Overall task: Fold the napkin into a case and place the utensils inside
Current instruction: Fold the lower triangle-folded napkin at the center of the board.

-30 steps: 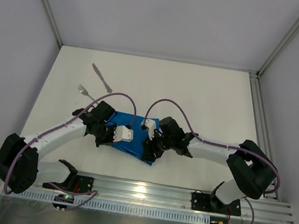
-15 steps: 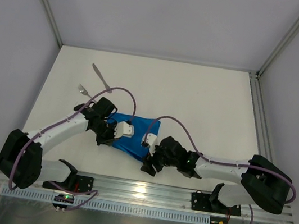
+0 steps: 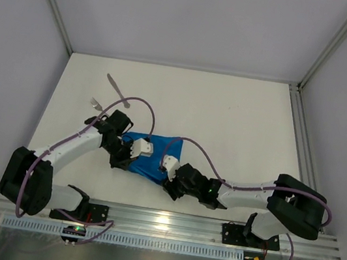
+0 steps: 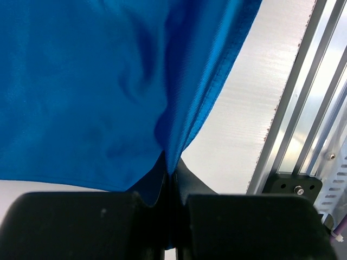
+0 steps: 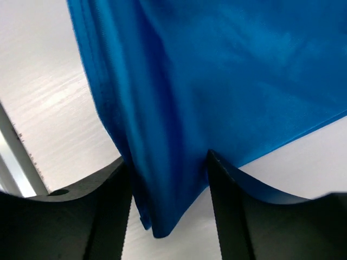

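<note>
Napkin [image 3: 156, 155]: a bright blue, rumpled, partly folded cloth on the white table [image 3: 240, 127], in the near half, set back from the metal rail [image 3: 166, 220] and between the two arms.

Left gripper [image 4: 171, 174]: fingers pressed together, with a pleat of the napkin pinched between the tips. From there the cloth fans out away from the fingers. In the overhead view this grip is on the napkin's left side.

Right gripper [image 5: 168, 157]: fingers [image 5: 105, 208] standing well apart, astride the napkin's near right corner. A hanging fold of cloth fills most of the gap and its tip droops below the fingertips. It cannot be told whether the pads press the cloth.

Knife [image 3: 118, 89] and fork [image 3: 100, 105]: both on the table at the far left, beyond the left arm, near one another and apart from the napkin.
</note>
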Robot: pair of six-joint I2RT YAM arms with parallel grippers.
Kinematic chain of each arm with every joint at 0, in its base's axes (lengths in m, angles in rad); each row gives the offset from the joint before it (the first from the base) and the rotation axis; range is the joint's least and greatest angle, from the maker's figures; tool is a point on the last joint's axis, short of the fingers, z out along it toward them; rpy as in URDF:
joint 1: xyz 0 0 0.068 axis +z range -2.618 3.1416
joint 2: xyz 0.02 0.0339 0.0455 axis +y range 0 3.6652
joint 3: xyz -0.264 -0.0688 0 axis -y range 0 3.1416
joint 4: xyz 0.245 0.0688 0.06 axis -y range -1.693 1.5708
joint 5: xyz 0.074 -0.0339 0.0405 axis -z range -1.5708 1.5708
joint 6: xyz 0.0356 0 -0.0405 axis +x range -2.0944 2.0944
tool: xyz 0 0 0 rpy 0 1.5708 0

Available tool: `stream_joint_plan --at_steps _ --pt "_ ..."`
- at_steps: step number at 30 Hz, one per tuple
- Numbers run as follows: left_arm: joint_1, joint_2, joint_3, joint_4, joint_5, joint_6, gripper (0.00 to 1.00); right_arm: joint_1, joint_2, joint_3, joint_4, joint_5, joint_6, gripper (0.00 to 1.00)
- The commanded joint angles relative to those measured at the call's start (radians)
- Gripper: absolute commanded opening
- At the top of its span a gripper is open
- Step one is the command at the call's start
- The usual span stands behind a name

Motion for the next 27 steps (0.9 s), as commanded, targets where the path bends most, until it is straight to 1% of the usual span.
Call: stream_joint_plan --at_steps 1,2,3,5,8,9,12,13,15,17,18,20,21,22,24,25,27 --pt "0.014 -0.007 0.034 -0.036 0.053 0.031 0.0 0.012 0.034 0.039 0.008 0.087 0.012 0.55" --pt "0.021 -0.006 0.034 -0.045 0.056 0.036 0.0 0.011 0.031 0.027 0.029 0.087 0.013 0.4" --pt "0.024 -0.006 0.031 -0.051 0.059 0.045 0.0 0.012 0.025 0.021 0.037 0.09 0.016 0.3" --pt "0.037 -0.007 0.029 -0.069 0.07 0.057 0.0 0.012 -0.007 0.012 0.031 0.08 0.016 0.15" --pt "0.047 -0.01 0.023 -0.109 0.086 0.096 0.0 0.012 -0.068 0.024 -0.024 0.035 0.013 0.08" --pt "0.051 -0.012 0.02 -0.124 0.088 0.12 0.0 0.012 -0.087 0.028 -0.043 0.018 0.012 0.07" --pt "0.059 -0.018 0.014 -0.187 0.091 0.177 0.01 0.012 -0.15 0.053 -0.125 -0.123 0.006 0.06" --pt "0.062 -0.018 0.013 -0.204 0.09 0.189 0.02 0.012 -0.159 0.071 -0.174 -0.199 0.004 0.06" --pt "0.068 -0.025 0.005 -0.23 0.085 0.208 0.05 0.011 -0.164 0.088 -0.217 -0.27 0.015 0.05" --pt "0.076 -0.033 -0.004 -0.227 0.082 0.214 0.16 0.006 -0.154 0.107 -0.262 -0.348 0.024 0.04" --pt "0.08 -0.044 -0.007 -0.217 0.083 0.212 0.29 -0.005 -0.142 0.11 -0.265 -0.371 0.027 0.04" --pt "0.09 -0.053 -0.012 -0.201 0.093 0.203 0.41 -0.026 -0.125 0.111 -0.255 -0.42 0.038 0.04" --pt "0.09 -0.061 -0.014 -0.194 0.112 0.197 0.5 -0.045 -0.109 0.114 -0.245 -0.442 0.053 0.04" --pt "0.09 -0.064 -0.015 -0.175 0.125 0.182 0.53 -0.093 -0.096 0.119 -0.232 -0.469 0.064 0.04" --pt "0.09 -0.064 -0.029 -0.166 0.139 0.177 0.58 -0.143 -0.075 0.125 -0.218 -0.552 0.094 0.04" --pt "0.09 -0.062 -0.035 -0.148 0.142 0.174 0.59 -0.178 -0.053 0.13 -0.212 -0.572 0.098 0.04" --pt "0.09 -0.062 -0.046 -0.12 0.139 0.153 0.59 -0.197 -0.038 0.134 -0.208 -0.605 0.09 0.04"
